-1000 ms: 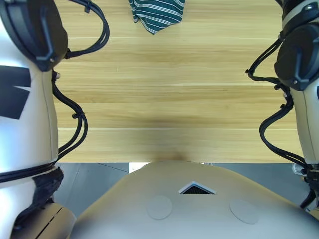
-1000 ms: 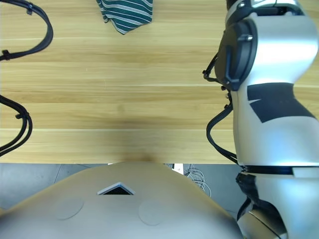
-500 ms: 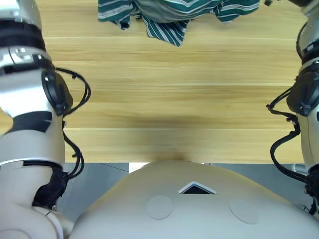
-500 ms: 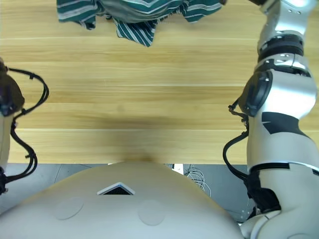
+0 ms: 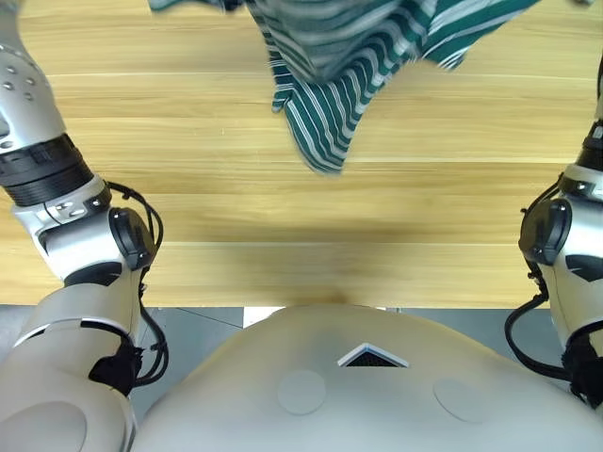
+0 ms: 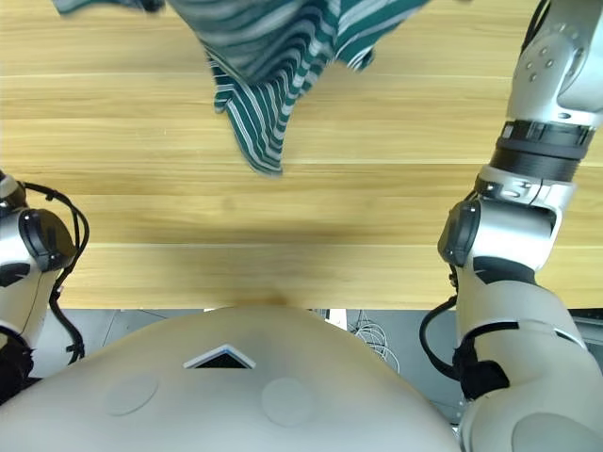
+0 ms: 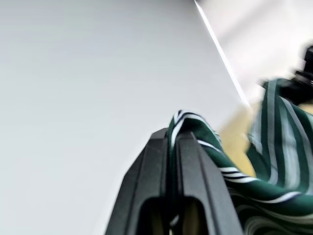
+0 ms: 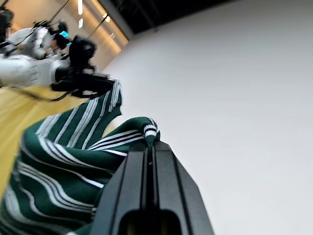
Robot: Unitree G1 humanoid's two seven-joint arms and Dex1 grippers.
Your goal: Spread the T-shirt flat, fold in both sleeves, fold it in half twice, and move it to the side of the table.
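Note:
The green T-shirt [image 5: 330, 85] with white stripes hangs in the air above the far part of the wooden table [image 5: 311, 217], its lowest corner dangling toward the table's middle. In the left wrist view my left gripper [image 7: 172, 142] is shut on a bunched edge of the T-shirt [image 7: 274, 161]. In the right wrist view my right gripper [image 8: 148, 147] is shut on another edge of the T-shirt [image 8: 58, 161], and the other arm's gripper [image 8: 83, 68] holds the cloth farther off. Both arms rise out of the top of the head views.
The table's near edge [image 5: 320, 306] runs across the lower half of the head views, with grey floor below it. A white wall fills the background of both wrist views.
Both arms have spread apart. The T-shirt has opened wider and now hangs much lower into the head views than a second ago.

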